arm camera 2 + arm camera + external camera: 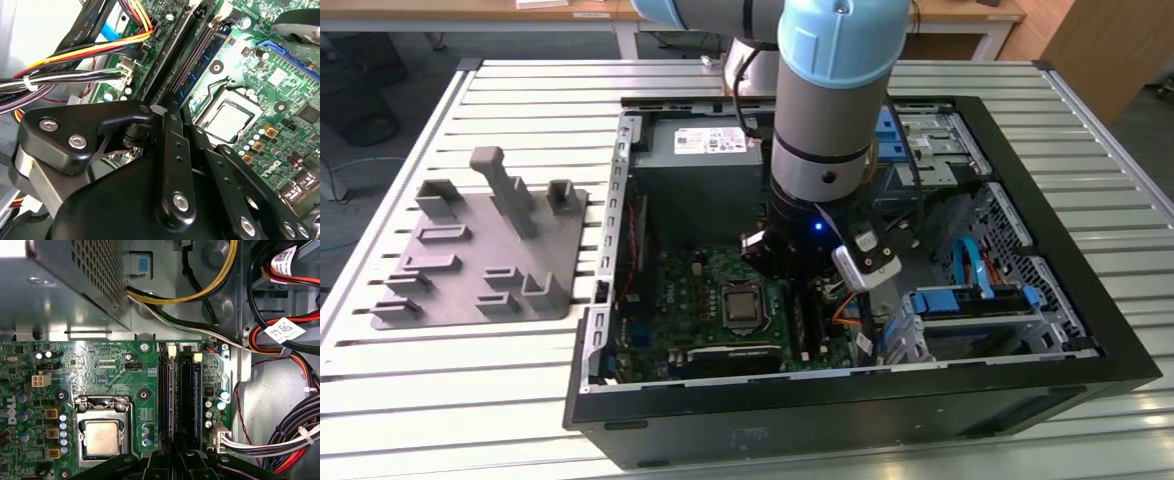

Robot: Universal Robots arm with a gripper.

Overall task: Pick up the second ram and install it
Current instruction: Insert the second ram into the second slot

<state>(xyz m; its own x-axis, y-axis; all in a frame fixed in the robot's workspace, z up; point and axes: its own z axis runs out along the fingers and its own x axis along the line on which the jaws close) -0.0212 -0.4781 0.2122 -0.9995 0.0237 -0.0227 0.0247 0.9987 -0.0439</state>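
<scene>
Slatted metal table [480, 370] carries an open black computer case [1067, 300]. Black gripper [175, 460] hangs over the green motherboard's [105, 370] memory slots, beside the thin blue-green ram strip [197, 390] standing in one; its fingers are nearly shut.

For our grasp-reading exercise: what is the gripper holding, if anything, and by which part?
It cannot be told. The gripper sits low over the memory slots, near a blue-green ram strip standing in a slot, and its own body hides any contact.

Second ram [197, 390] upright (blue-green edge) in a motherboard slot
</scene>
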